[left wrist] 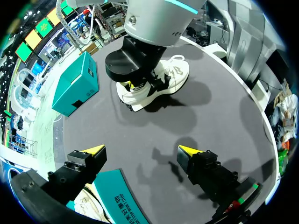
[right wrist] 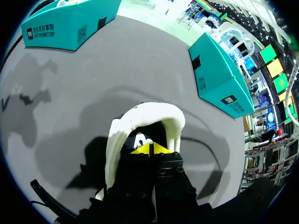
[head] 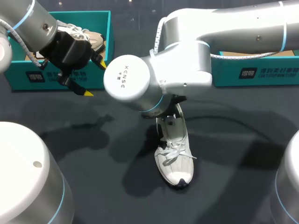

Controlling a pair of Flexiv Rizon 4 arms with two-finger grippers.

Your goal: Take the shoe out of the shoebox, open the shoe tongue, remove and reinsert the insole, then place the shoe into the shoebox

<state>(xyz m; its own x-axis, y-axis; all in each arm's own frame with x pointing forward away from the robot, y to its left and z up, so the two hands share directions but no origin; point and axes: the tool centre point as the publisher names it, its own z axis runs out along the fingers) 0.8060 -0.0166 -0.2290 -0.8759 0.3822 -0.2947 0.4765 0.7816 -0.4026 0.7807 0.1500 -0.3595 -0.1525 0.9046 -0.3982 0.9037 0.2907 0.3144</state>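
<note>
The right gripper (right wrist: pixel 150 148) is found with its fingertips pressed together inside the heel opening of the white shoe (head: pixel 175 163); whether anything is pinched cannot be told. The shoe is stood on the table (head: pixel 233 182). The left gripper (left wrist: pixel 141 150) is held wide and empty beside the left shoebox (head: pixel 46 77).

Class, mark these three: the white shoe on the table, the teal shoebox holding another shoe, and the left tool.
white shoe (head: pixel 174 156): head view, on its laces.
teal shoebox (head: pixel 23 77): head view, on its front wall.
left tool (left wrist: pixel 141 150): left wrist view, midway between its yellow tips.
</note>
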